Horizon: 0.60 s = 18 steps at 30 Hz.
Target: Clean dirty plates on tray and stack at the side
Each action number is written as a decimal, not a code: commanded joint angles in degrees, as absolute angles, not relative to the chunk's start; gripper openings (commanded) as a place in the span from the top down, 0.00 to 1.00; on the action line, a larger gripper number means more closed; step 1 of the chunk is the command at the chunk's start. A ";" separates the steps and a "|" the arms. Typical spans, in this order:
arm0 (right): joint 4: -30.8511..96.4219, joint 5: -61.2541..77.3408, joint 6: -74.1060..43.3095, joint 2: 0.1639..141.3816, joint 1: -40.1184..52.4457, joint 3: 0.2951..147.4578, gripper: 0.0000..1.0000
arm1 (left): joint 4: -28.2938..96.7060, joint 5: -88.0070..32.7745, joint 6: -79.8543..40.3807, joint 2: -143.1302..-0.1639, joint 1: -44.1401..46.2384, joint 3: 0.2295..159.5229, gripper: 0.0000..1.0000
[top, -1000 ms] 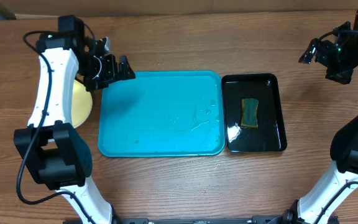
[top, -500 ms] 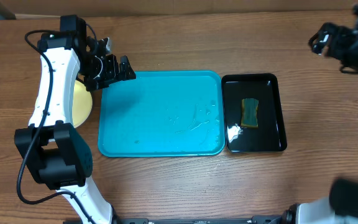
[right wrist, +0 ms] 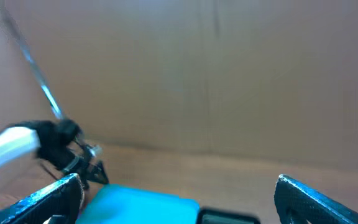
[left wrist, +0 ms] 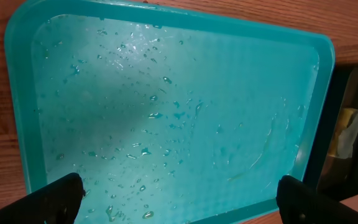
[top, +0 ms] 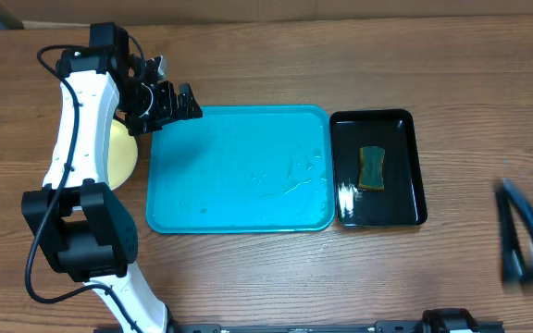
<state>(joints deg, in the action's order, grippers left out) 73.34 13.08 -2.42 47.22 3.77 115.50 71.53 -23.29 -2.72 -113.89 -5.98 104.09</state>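
Observation:
The turquoise tray (top: 239,199) lies mid-table, wet with droplets and with no plate on it; it fills the left wrist view (left wrist: 166,93). A pale yellow-green plate (top: 125,153) lies on the table left of the tray, mostly hidden by my left arm; no white plate shows. My left gripper (top: 169,104) hovers over the tray's far left corner, open and empty (left wrist: 179,199). My right gripper (top: 526,245) is a dark blur at the right front edge. In the right wrist view its fingers (right wrist: 179,199) are wide apart and empty.
A glossy black tray (top: 405,185) lies against the turquoise tray's right side and holds a green-yellow sponge (top: 371,167). Both show at the right edge of the left wrist view, the black tray (left wrist: 353,87) and the sponge (left wrist: 347,130). A cardboard wall stands behind the table.
My right arm has swung fast from the far right corner down to the right front edge and is blurred. The left arm, trays and plate have not moved.

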 commanded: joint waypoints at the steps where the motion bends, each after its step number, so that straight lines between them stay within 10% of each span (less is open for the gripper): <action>1: 72.62 7.99 -0.99 40.23 4.54 113.93 0.00 | 71.50 -22.85 -1.26 -112.84 -6.02 103.66 0.00; 7: 65.80 1.87 -0.97 23.16 4.56 97.14 0.00 | 71.50 -22.85 -1.26 -112.84 -6.02 103.66 0.00; 18: 3.51 6.17 -0.58 4.99 4.54 43.68 0.00 | 71.50 -22.85 -1.26 -112.84 -6.02 103.66 0.00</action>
